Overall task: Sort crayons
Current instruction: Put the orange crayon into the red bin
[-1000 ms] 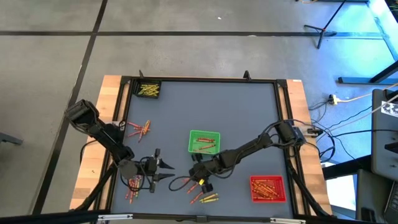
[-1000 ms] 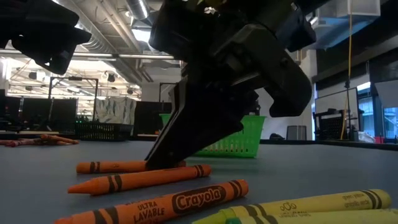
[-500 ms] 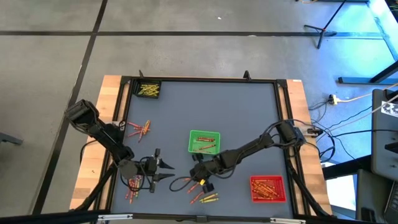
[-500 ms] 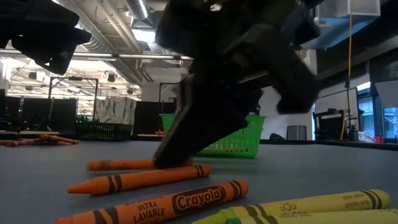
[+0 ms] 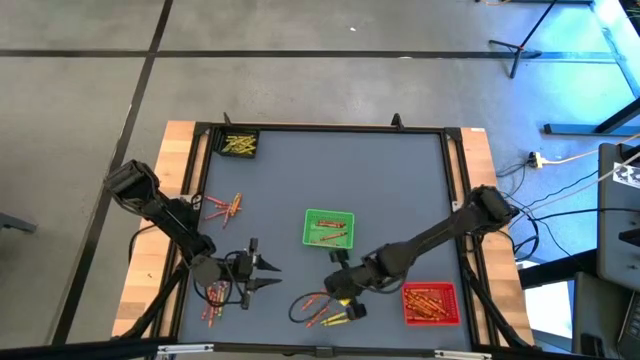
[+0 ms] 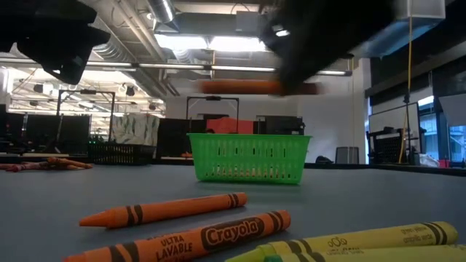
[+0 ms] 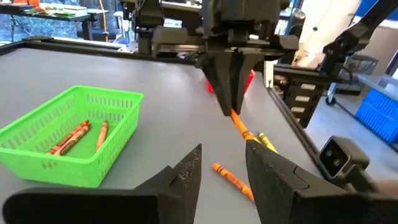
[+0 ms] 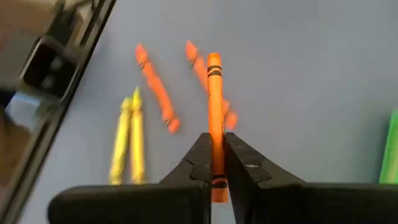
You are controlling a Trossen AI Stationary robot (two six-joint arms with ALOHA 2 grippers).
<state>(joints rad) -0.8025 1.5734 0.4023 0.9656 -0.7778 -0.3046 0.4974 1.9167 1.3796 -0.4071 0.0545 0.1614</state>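
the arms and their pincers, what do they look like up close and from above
Both arms are dark, slim, jointed tubes with thin black cables looping beside them. The left pincer has two broad, wedge-shaped matte black fingers. The right pincer has two black fingers tapering to narrow tips from a wide black body. A yellow mark shows on the right one.

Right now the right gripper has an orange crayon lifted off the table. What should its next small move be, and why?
Probably carry it sideways toward the red tray. The right gripper is shut on the orange crayon, clear of the table, and that tray beside it already holds similar-looking crayons. The left gripper waits, open.
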